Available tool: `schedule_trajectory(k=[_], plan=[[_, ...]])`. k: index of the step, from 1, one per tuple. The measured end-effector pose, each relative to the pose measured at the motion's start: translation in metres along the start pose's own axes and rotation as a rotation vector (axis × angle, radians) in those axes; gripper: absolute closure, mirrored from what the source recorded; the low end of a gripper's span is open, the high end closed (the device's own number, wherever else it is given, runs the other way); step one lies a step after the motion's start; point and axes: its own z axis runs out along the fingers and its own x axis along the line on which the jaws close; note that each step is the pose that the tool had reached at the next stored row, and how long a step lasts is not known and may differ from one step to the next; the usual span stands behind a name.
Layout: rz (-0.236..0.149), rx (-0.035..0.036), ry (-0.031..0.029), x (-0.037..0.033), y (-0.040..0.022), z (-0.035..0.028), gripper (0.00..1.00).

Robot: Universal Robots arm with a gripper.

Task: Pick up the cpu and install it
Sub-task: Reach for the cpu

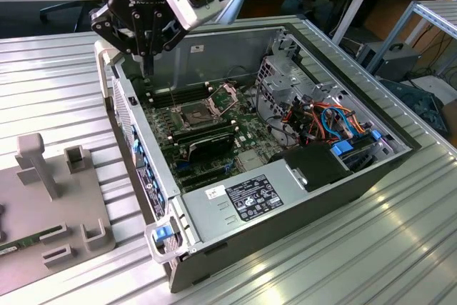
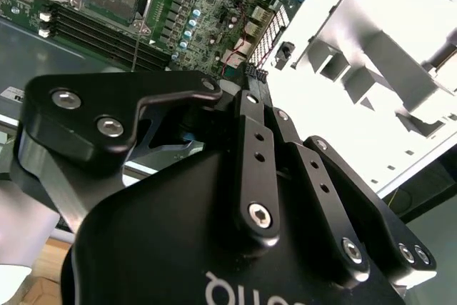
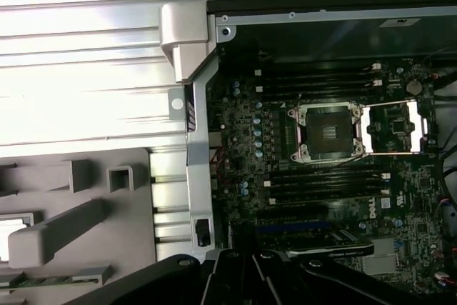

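Black gripper [image 1: 148, 68] hangs over the open grey computer case [image 1: 285, 201], fingers clenched, nothing between. Small pale square cpu [image 3: 10, 237] seems seated in the grey holder block [image 3: 136, 248] on the tabletop [image 1: 43, 83]. Likely light, stiff and fragile: you'd grip opposite edges, gently.

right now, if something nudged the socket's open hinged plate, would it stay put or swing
Probably swings: the hinged plate lies flipped open beside the cpu socket, seemingly joined along one edge only. It looks a thin metal frame, so likely light and easily bent.
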Motion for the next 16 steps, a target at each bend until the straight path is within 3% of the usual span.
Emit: schedule_trajectory(k=[16], plan=[[0.000, -0.0001, -0.0001, 0.0397, -0.0030, 0.0003, 0.89]])
